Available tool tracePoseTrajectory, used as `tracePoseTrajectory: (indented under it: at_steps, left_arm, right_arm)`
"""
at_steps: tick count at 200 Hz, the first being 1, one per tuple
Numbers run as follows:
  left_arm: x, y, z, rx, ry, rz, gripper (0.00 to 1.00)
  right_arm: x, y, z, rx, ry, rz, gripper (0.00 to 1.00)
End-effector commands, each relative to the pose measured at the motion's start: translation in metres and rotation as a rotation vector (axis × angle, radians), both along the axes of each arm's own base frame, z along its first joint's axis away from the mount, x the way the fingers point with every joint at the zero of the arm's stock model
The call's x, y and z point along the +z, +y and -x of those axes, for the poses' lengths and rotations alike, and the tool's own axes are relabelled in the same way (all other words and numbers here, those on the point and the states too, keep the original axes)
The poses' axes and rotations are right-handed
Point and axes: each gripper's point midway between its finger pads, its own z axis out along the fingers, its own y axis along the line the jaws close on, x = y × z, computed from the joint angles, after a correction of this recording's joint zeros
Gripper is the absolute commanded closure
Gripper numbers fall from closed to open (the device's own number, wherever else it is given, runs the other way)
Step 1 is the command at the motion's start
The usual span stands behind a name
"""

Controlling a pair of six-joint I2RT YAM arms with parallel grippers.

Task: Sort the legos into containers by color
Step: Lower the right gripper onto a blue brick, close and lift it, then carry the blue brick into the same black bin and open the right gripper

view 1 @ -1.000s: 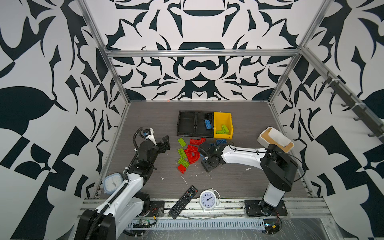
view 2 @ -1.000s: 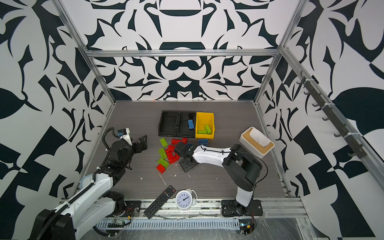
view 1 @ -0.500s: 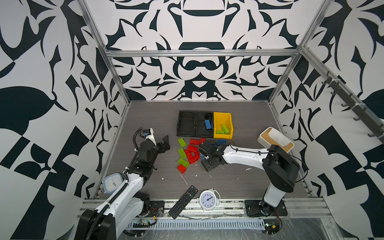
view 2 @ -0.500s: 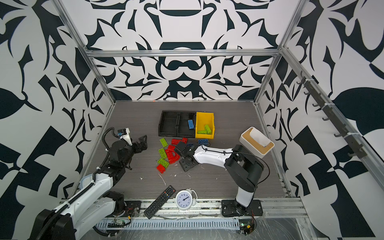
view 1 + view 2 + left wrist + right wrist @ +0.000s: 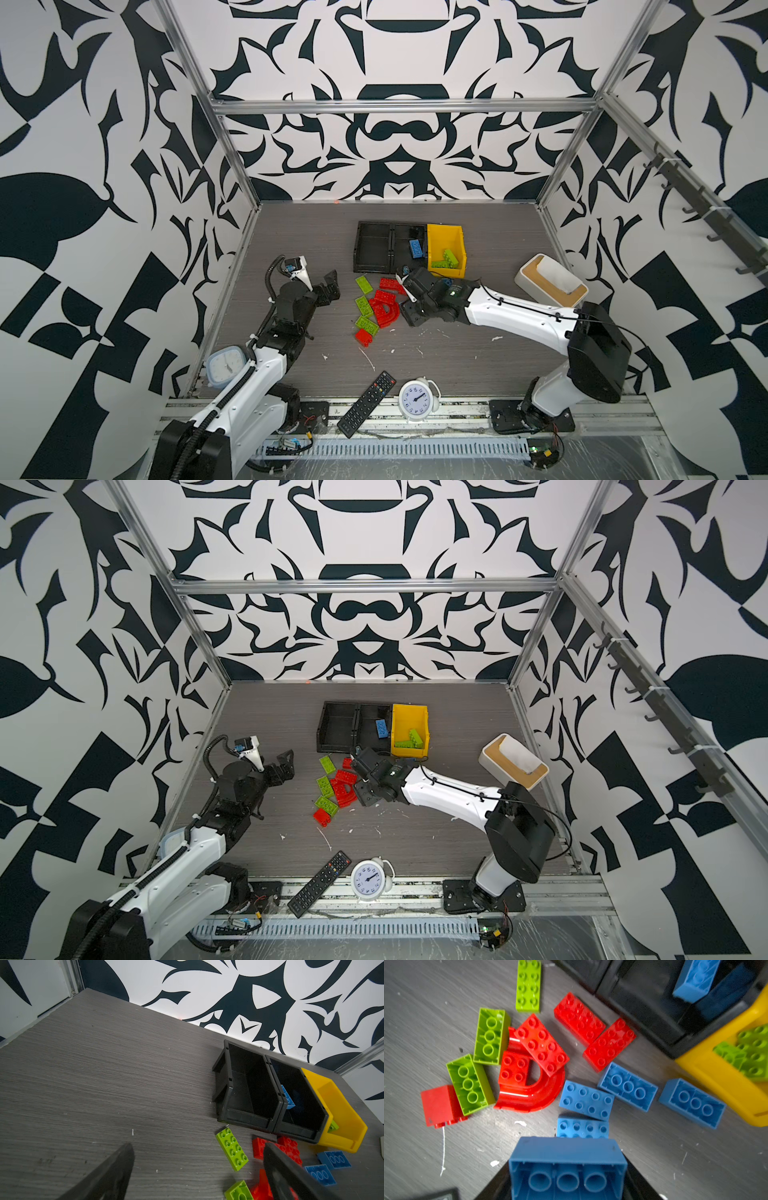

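Right wrist view: right gripper (image 5: pixel 568 1180) half-shut on a blue brick (image 5: pixel 568 1159); both top views show it just nudged up-frame toward the black bin (image 5: pixel 401 254), drop-off looks next; left gripper (image 5: pixel 329 286) open, empty

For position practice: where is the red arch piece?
In a top view, the red arch piece lies in front of the black bins, between green bricks and the right gripper.

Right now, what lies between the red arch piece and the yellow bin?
Three loose blue bricks, side by side on the table. The right wrist view shows them; the right arm mostly hides them in both top views.
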Motion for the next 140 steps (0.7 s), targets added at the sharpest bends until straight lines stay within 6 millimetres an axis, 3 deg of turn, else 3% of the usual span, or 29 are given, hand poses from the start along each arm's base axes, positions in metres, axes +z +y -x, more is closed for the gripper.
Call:
tracePoseTrajectory:
  at_steps: [1,30,82,103,140]
  left_arm:
    - [0.003,0.002,0.000,0.013,-0.013,0.014,0.00]
    - [0.003,0.003,0.001,0.018,-0.013,0.013,0.01]
    - [0.004,0.003,0.001,0.017,-0.014,0.015,0.01]
    - [0.003,0.004,0.001,0.022,-0.013,0.011,0.01]
    - [0.003,0.005,0.001,0.026,-0.016,0.009,0.01]
  right_arm:
    - [0.042,0.012,-0.047,-0.028,-0.149,-0.074,0.49]
    - [0.054,0.007,-0.092,-0.105,-0.222,-0.063,0.49]
    - [0.059,0.006,-0.148,-0.202,-0.270,-0.160,0.50]
    - [0.057,0.000,-0.164,-0.247,-0.287,-0.192,0.50]
    - [0.046,0.003,-0.176,-0.252,-0.280,-0.175,0.49]
